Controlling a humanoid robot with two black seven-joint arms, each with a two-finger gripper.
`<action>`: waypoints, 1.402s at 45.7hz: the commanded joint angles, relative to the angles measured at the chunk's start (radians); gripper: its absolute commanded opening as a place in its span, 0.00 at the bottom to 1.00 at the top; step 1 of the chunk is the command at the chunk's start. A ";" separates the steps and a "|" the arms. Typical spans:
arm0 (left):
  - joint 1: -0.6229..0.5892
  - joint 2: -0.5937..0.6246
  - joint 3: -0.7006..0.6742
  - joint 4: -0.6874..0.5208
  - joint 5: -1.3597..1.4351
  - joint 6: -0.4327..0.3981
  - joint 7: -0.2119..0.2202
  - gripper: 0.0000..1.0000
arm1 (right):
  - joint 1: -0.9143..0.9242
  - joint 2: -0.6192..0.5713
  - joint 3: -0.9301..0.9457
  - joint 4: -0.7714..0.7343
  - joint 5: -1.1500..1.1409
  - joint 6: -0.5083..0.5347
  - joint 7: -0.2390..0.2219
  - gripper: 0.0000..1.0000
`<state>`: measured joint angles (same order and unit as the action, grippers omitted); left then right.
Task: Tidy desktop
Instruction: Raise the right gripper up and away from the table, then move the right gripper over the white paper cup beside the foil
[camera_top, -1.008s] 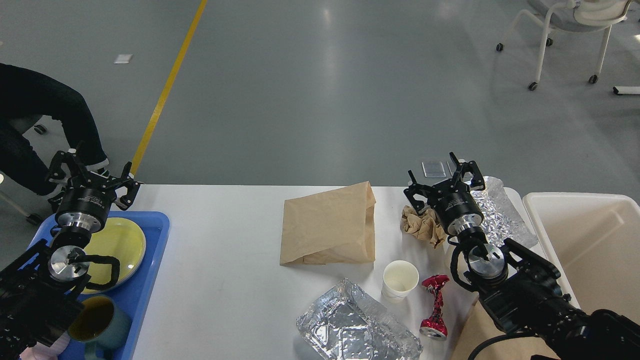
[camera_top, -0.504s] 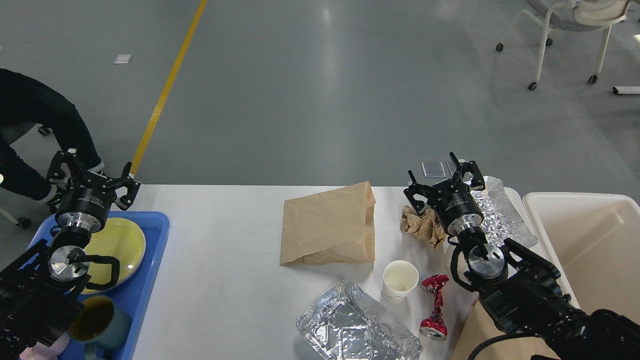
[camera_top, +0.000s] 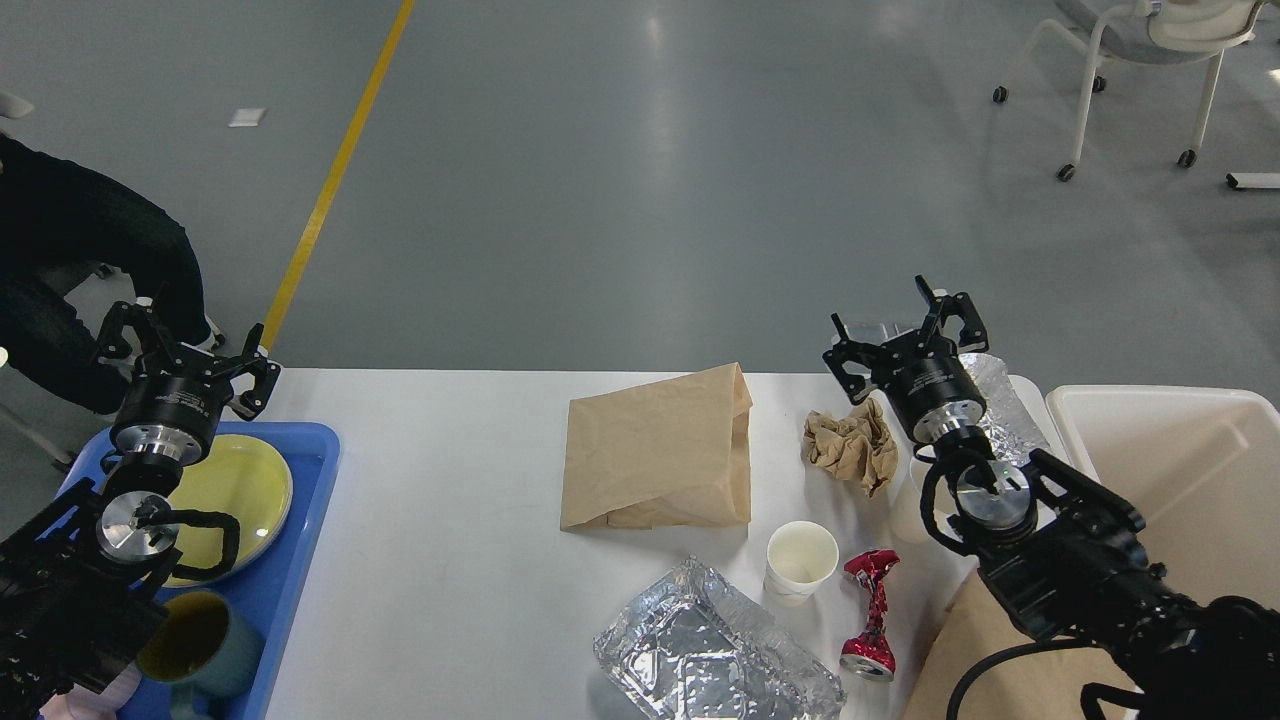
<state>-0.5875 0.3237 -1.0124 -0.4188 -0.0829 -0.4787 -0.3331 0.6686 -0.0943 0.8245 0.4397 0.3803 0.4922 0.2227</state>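
Note:
The white desktop (camera_top: 450, 500) carries litter: a flat brown paper bag (camera_top: 655, 450), a crumpled brown paper ball (camera_top: 850, 445), a white paper cup (camera_top: 800, 560), a crushed red can (camera_top: 870, 610) and a foil tray (camera_top: 715, 650) at the front. My right gripper (camera_top: 905, 335) is open and empty, above the far right of the desktop, just behind the paper ball and next to a crumpled foil piece (camera_top: 1005, 405). My left gripper (camera_top: 185, 345) is open and empty over the far end of the blue tray (camera_top: 300, 500).
The blue tray holds a yellow plate (camera_top: 235, 485) and a teal mug (camera_top: 195, 640). A cream bin (camera_top: 1180, 470) stands at the right edge. Another brown bag (camera_top: 960, 650) lies under my right arm. A seated person (camera_top: 80, 240) is at the far left.
My right gripper has moved a little right and farther back, off the crumpled paper ball, which now shows whole. The left arm has not moved. The person's legs shifted.

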 joint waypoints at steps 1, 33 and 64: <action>0.000 0.000 0.000 0.000 0.000 0.000 0.000 0.97 | 0.022 -0.094 -0.016 0.010 -0.001 0.009 -0.002 1.00; 0.000 0.000 0.000 0.000 0.000 0.000 -0.001 0.97 | -0.093 -0.409 0.157 -0.003 0.003 0.126 0.009 1.00; 0.000 0.000 -0.001 0.000 0.000 0.000 0.000 0.97 | 0.339 -0.630 -0.863 0.033 -0.346 -0.017 -0.013 1.00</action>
<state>-0.5875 0.3237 -1.0136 -0.4187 -0.0828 -0.4786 -0.3333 0.9410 -0.7246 0.1143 0.4729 0.1010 0.5083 0.2137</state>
